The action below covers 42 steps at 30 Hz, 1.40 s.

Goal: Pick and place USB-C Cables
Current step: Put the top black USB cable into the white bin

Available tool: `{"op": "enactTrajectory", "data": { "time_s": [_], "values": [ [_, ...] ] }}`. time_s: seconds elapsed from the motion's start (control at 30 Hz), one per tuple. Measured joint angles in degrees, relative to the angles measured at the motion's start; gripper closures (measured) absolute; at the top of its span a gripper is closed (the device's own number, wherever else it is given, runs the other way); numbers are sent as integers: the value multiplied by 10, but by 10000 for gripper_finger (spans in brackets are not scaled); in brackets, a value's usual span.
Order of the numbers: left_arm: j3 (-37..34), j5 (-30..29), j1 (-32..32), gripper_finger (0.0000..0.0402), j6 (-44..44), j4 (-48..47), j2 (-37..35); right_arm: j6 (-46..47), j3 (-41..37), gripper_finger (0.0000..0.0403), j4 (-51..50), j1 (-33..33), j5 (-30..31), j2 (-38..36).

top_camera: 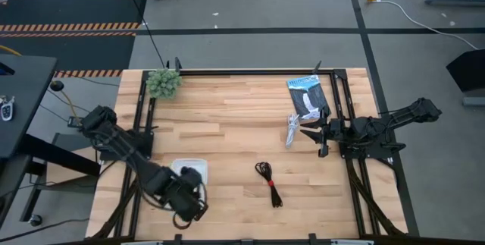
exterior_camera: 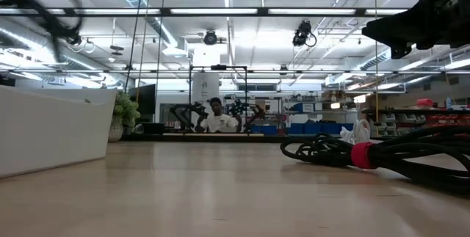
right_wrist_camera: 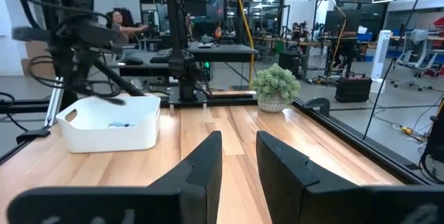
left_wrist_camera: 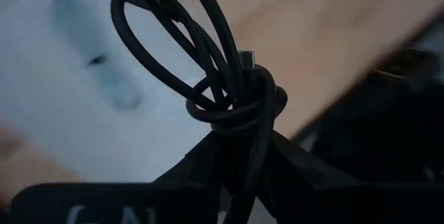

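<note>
My left gripper (top_camera: 195,189) is shut on a black coiled cable (left_wrist_camera: 208,57) and holds it over the white bin (top_camera: 189,171); the bin blurs white behind the cable in the left wrist view (left_wrist_camera: 62,113). A second black cable (top_camera: 267,181) lies flat on the table's middle near part and shows in the low view (exterior_camera: 330,150). A white cable (top_camera: 292,130) lies on the table next to my right gripper (top_camera: 315,137), which is open, empty and level above the table. Its fingers show apart in the right wrist view (right_wrist_camera: 239,161). The pale grey cable does not show plainly. My left gripper pinches the black cable between its two fingers, just below the wrapped knot (left_wrist_camera: 239,116) at the bundle's middle. The loops (left_wrist_camera: 156,37) stand out past the fingertips, clear of the bin. The fingers themselves hide the lower end of the bundle.
A flat black-and-blue packet (top_camera: 307,97) lies at the far right, a fuzzy green plant (top_camera: 164,83) at the far left corner. The bin holds something small and bluish (right_wrist_camera: 119,123). Black frame rails run along the table's left, right and far sides. A person (exterior_camera: 217,117) sits beyond the table.
</note>
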Motion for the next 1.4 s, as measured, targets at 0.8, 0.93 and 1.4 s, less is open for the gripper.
{"op": "enactTrajectory", "data": {
  "time_s": [0.8,0.93,1.4],
  "values": [
    [0,-43,35,164,-81,-167,71,0,0,306,0,0,0,0],
    [0,-25,48,154,-49,-161,70,0,0,306,0,0,0,0],
    [-31,7,53,222,-50,-99,107,0,0,306,0,0,0,0]
  ]
}}
